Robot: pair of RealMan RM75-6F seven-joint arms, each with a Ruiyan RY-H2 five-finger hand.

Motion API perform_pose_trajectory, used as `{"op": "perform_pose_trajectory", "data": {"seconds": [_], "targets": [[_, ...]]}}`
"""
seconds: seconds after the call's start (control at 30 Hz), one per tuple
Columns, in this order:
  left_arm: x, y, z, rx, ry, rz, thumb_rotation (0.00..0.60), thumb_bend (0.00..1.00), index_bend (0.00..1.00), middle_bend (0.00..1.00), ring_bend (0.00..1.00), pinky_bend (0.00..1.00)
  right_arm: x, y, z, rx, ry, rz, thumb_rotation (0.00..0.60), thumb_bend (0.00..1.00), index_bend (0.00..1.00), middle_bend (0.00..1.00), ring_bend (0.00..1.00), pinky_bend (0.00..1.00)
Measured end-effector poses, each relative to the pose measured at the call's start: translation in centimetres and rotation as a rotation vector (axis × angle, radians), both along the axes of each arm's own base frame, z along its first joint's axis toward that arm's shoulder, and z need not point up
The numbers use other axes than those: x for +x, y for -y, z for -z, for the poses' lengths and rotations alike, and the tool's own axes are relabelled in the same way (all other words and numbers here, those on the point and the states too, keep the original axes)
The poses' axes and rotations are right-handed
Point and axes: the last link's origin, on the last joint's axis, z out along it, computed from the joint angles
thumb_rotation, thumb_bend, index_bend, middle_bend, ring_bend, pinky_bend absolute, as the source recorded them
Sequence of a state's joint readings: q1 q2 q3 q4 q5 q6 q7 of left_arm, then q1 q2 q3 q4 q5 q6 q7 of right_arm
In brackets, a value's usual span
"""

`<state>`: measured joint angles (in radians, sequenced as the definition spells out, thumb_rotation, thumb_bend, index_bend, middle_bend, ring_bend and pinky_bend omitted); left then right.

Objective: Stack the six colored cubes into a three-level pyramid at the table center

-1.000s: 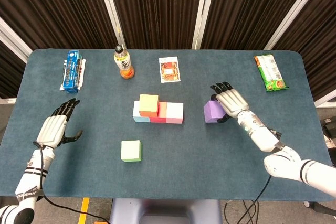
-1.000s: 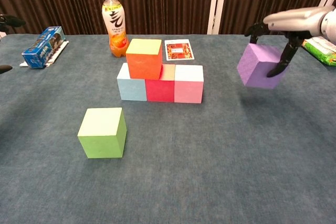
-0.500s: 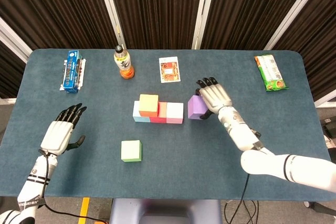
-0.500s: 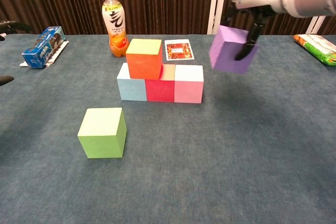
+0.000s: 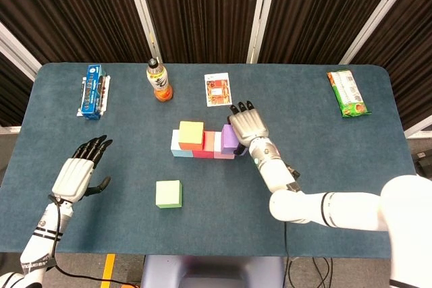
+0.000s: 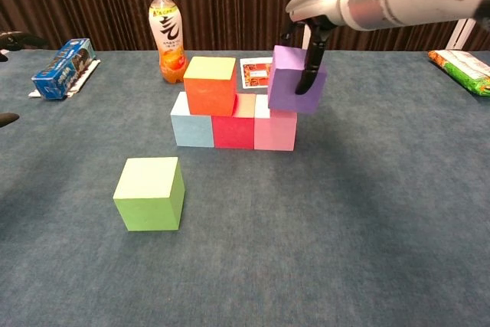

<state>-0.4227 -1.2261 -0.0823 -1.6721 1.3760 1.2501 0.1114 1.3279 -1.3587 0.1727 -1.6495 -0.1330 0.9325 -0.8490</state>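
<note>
At the middle of the blue-grey table (image 5: 317,112) stands the half-built pyramid: a light blue cube (image 6: 191,123), a red cube (image 6: 233,129) and a pink cube (image 6: 275,128) in a row, with an orange cube (image 6: 210,85) on top, bridging the blue and the red. The right hand (image 5: 247,124) grasps the purple cube (image 6: 295,80) from above, fingers on its far face and thumb on its near face, and holds it over the pink cube, tilted and shifted a little to the right. To my eye the job now is to set it level on the second tier beside the orange cube, straddling the seam between red and pink. It wants squaring up first, then a small move left and a straight, gentle lowering so its near edge lines up with the row below; any sideways push could knock the orange cube or spread the base. The fingers should let go only once it sits flat. Off to the near left, the green cube (image 6: 149,193) waits alone for the top, and the left hand (image 5: 77,173) hovers released, fingers spread, holding nothing.
</note>
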Motion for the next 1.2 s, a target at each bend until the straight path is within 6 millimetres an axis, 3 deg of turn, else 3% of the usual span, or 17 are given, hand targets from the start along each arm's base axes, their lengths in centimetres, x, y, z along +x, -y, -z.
{"op": "perform_pose_trajectory", "data": {"seconds": [0.47, 1.2], "targets": [[-0.7, 0.2, 0.0, -0.004, 0.028, -0.008, 0.600, 0.35, 0.04, 0.00, 0.00, 0.12, 3.4, 0.8, 1.7, -0.026, -0.080, -0.010, 0.600, 0.07, 0.57, 0.19, 0.00, 0.00], [-1.7, -0.1, 0.5, -0.025, 0.044, -0.051, 0.600, 0.35, 0.04, 0.00, 0.00, 0.12, 5.7, 2.2, 4.7, -0.005, -0.126, -0.023, 0.600, 0.07, 0.55, 0.19, 0.00, 0.00]]}}
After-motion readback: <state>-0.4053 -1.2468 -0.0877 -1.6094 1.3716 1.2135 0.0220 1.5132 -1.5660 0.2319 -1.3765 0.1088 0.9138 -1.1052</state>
